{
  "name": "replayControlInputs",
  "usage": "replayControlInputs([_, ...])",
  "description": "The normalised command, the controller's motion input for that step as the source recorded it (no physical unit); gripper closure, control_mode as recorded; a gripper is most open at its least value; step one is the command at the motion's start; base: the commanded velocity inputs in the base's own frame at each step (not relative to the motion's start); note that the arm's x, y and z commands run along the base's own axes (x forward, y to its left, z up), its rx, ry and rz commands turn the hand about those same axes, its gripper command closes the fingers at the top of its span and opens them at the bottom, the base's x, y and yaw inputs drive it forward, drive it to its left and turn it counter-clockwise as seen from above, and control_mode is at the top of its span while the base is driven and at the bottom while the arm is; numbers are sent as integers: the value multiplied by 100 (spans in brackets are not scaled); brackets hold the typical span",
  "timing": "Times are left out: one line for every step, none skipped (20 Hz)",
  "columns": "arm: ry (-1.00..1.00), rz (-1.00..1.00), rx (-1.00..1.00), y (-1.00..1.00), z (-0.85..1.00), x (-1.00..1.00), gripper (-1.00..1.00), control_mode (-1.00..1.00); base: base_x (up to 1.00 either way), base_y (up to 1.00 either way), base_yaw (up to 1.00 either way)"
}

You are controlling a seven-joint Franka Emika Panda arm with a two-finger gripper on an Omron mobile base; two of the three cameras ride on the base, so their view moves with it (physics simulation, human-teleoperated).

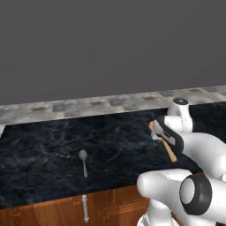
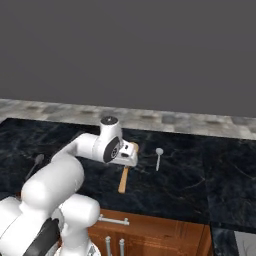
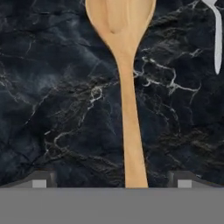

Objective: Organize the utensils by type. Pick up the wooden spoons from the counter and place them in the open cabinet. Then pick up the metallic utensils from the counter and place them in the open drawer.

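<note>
- The wooden spoon (image 3: 127,96) lies flat on the dark marble worktop (image 3: 52,109).
- In the hand view, its bowl is at the top and its long handle runs straight down the middle.
- The hand (image 3: 112,180) hangs above the spoon and looks down on it.
- Its two small dark fingertips (image 3: 41,180) stand far apart, one on each side of the handle.
- The hand is spread wide and holds nothing. The tips do not touch the spoon.
- In the left base view, the hand (image 1: 164,131) hides part of the wooden spoon (image 1: 169,150). The handle sticks out toward the front edge of the worktop (image 1: 53,145).
- In the right base view, the wooden spoon (image 2: 124,179) shows below the hand (image 2: 126,156), with its handle pointing at the worktop (image 2: 200,180) edge.
- A metal spoon (image 2: 158,157) lies just to the right of the wooden spoon in the right base view. They do not touch.
- Part of this metal spoon (image 3: 216,35) shows at the top right of the hand view.
- Another metal spoon (image 1: 83,161) lies well away on the other side, near the middle of the left base view.
- That other metal spoon (image 2: 35,164) is also at the left edge of the right base view.
- Wooden cabinet doors (image 2: 165,235) with silver handles (image 1: 85,208) sit under the worktop.
</note>
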Motion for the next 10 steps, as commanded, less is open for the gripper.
replayControlInputs([11, 0, 0, -1, -54, 68, -100, -100, 0, 0, 0])
replayControlInputs([7, 0, 0, -1, -55, 66, -100, -100, 0, 0, 0])
replayControlInputs([9, 0, 0, -4, -52, 61, -100, -100, 0, 0, 0])
replayControlInputs([11, 0, 0, -9, -50, 57, -100, -100, 0, 0, 0])
replayControlInputs([11, 0, 0, -10, -48, 52, -100, -100, 0, 0, 0])
replayControlInputs([13, 0, 0, -13, -47, 50, -100, -100, 0, 0, 0])
replayControlInputs([13, 1, 0, -13, -47, 46, -100, -100, 0, 0, 0])
replayControlInputs([7, 2, 0, -11, -46, 39, -100, -100, 0, 0, 0])
replayControlInputs([6, 3, 0, -13, -45, 36, -100, -100, 0, 0, 0])
replayControlInputs([5, 3, 0, -13, -44, 30, -100, -100, 0, 0, 0])
